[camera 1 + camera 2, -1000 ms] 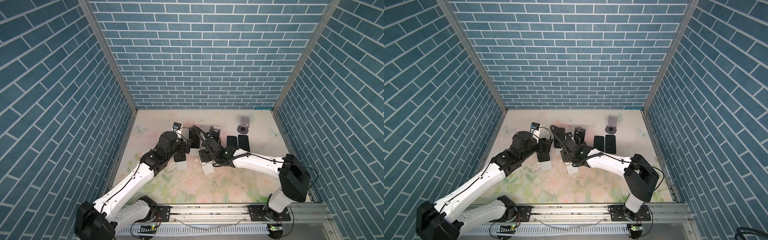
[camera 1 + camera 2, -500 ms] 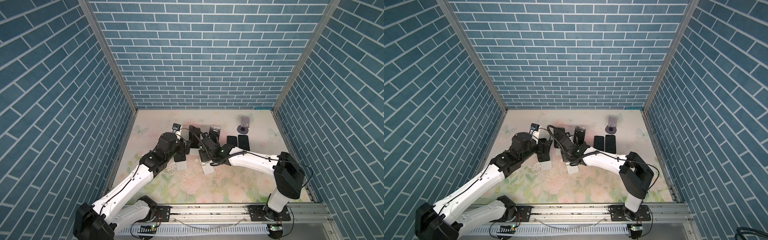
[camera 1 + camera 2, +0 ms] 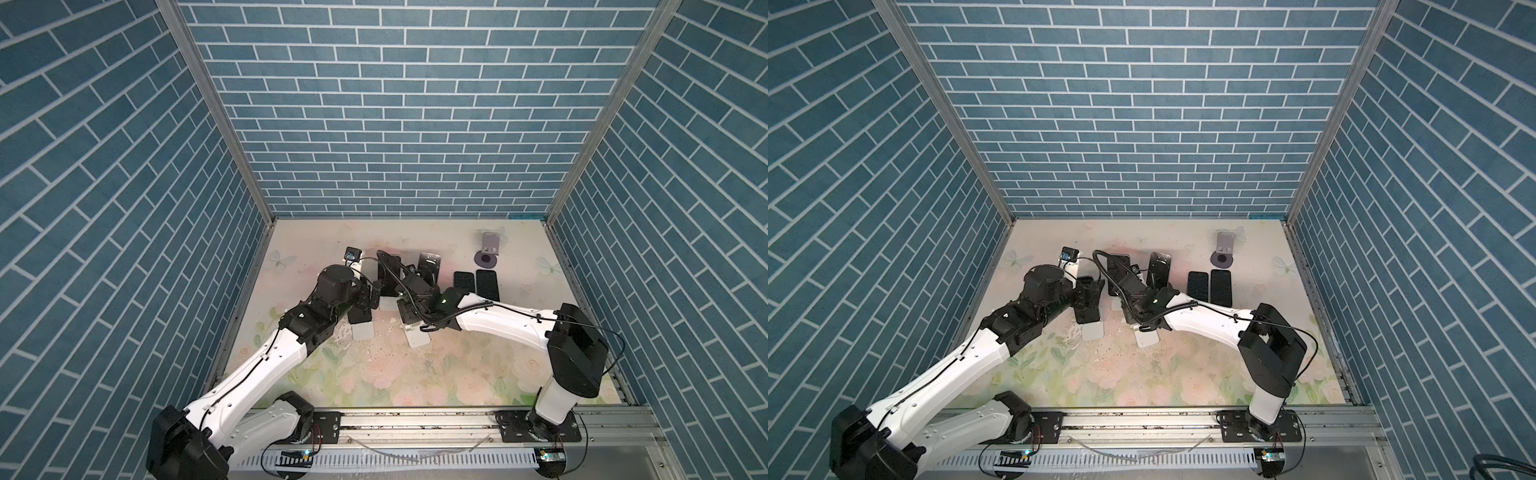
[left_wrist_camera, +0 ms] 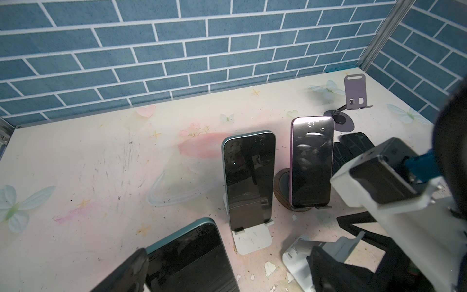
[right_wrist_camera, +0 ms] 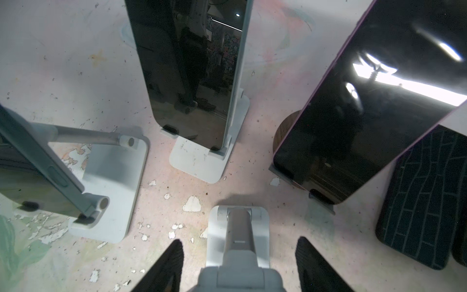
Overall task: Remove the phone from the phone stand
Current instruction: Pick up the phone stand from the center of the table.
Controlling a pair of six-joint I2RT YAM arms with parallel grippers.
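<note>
Several dark phones stand on white stands in mid-table. My left gripper (image 3: 365,300) (image 4: 227,255) is open round the teal-edged phone (image 4: 187,260) on the left stand (image 3: 362,332). One finger (image 4: 126,273) is at the phone's edge and the other is well clear of it. My right gripper (image 3: 409,309) (image 5: 240,241) hangs over the neighbouring stand (image 5: 238,227). Its fingers (image 5: 171,263) flank the stand's upright arm, with bare table showing on both sides. That stand is empty in the right wrist view, and I cannot see any grip on it.
Behind these stand a teal phone on a white stand (image 4: 249,177) and a purple phone on a round wooden stand (image 4: 312,161). Two phones lie flat (image 3: 464,283) (image 3: 487,283) to the right. An empty purple stand (image 3: 489,245) sits back right. Brick walls enclose the table.
The right arm has swung a little to the left, bringing its gripper over the stand. The left arm has stayed almost still beside its phone.
</note>
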